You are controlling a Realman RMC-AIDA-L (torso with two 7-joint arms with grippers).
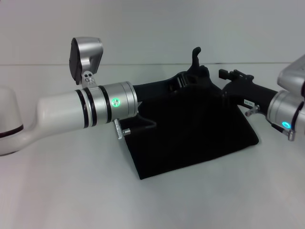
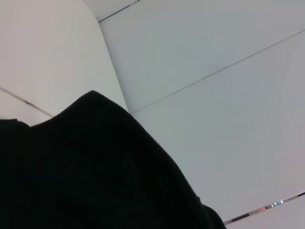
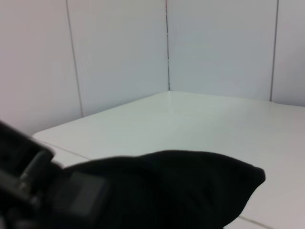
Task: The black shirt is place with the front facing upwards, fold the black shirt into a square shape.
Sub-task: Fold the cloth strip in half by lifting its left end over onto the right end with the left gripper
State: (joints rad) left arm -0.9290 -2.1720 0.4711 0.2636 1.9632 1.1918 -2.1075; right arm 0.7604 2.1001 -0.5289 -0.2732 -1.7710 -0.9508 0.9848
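Note:
The black shirt (image 1: pixel 190 138) is a plain black slab of cloth in the middle of the white table (image 1: pixel 66 191). Its near edge rests on the table and its far edge is raised. My left gripper (image 1: pixel 194 71) reaches in from the left and holds the raised far edge, with a bit of cloth sticking up above the gripper. My right gripper (image 1: pixel 228 82) comes in from the right and is wide open beside the same edge. No lettering or label shows on the shirt. Black shirt cloth (image 2: pixel 95 167) fills the lower part of the left wrist view. The shirt (image 3: pixel 190 186) bulges low in the right wrist view.
Bare white table surface lies in front of the shirt and to both sides. White walls (image 3: pixel 119 57) close in behind the table. My left forearm (image 1: pixel 71 112) stretches across the left half of the head view above the table.

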